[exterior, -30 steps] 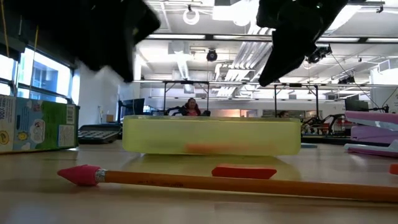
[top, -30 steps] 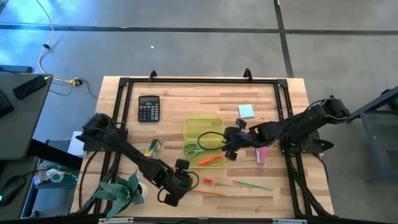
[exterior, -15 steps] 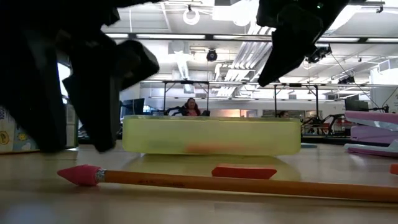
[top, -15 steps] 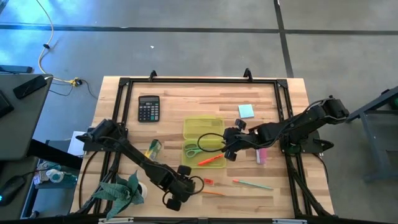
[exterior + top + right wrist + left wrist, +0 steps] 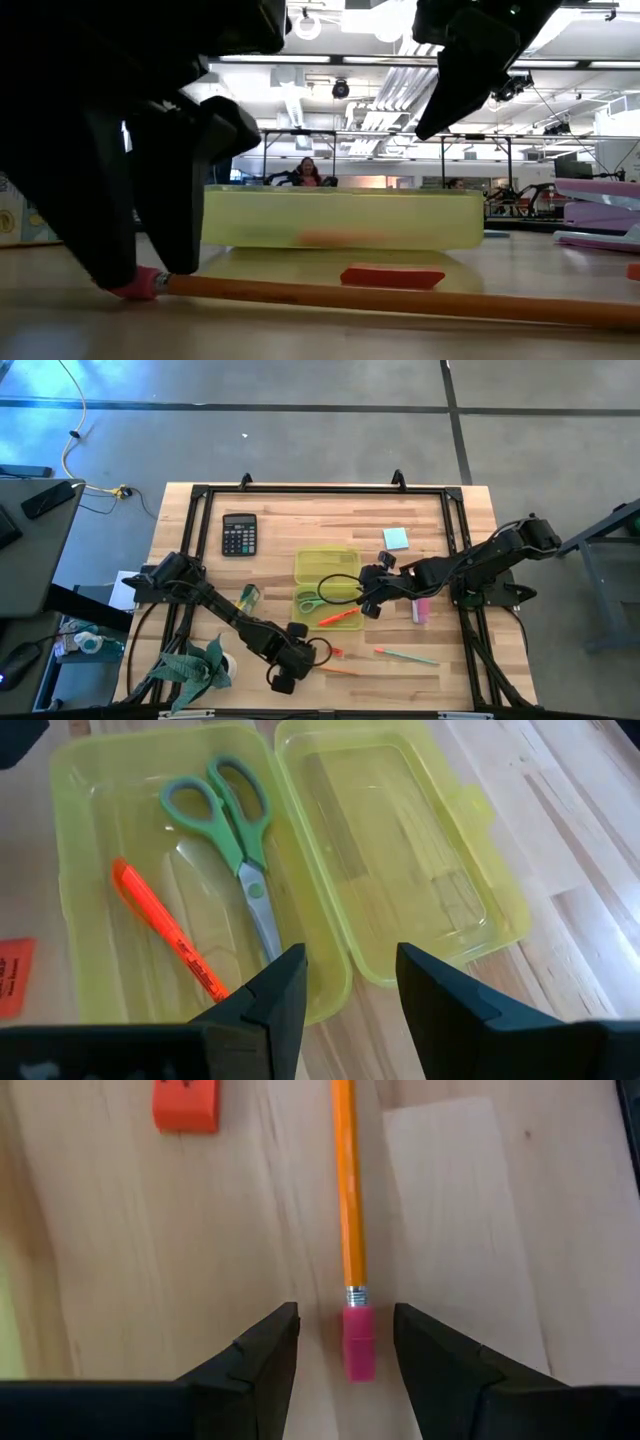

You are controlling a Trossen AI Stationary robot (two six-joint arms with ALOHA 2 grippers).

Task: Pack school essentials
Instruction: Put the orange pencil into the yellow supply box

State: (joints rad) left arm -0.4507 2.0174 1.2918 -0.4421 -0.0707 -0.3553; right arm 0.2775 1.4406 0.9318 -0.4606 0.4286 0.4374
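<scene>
An orange pencil (image 5: 346,1190) lies flat on the wooden table, its pink eraser end (image 5: 358,1342) between the open fingers of my left gripper (image 5: 345,1355); a gap shows on each side of the eraser. The left gripper also shows in the high view (image 5: 303,661), near the table's front edge. A tiny red piece (image 5: 186,1104) lies beside the pencil. My right gripper (image 5: 345,985) hangs open over the open yellow-green case (image 5: 327,565), which holds green-handled scissors (image 5: 235,815) and an orange-red marker (image 5: 165,930). A green pencil (image 5: 405,655) lies at the front right.
A calculator (image 5: 239,533) lies at the far left, a blue sticky-note pad (image 5: 395,538) at the far right, a small green-yellow pack (image 5: 246,597) left of the case, and a pink object (image 5: 420,608) right of my right gripper. A black frame (image 5: 320,490) borders the table.
My left gripper has come down to the table and a little toward its right edge, and its open fingers now stand on either side of the pencil's eraser end. The pencil has not moved.
</scene>
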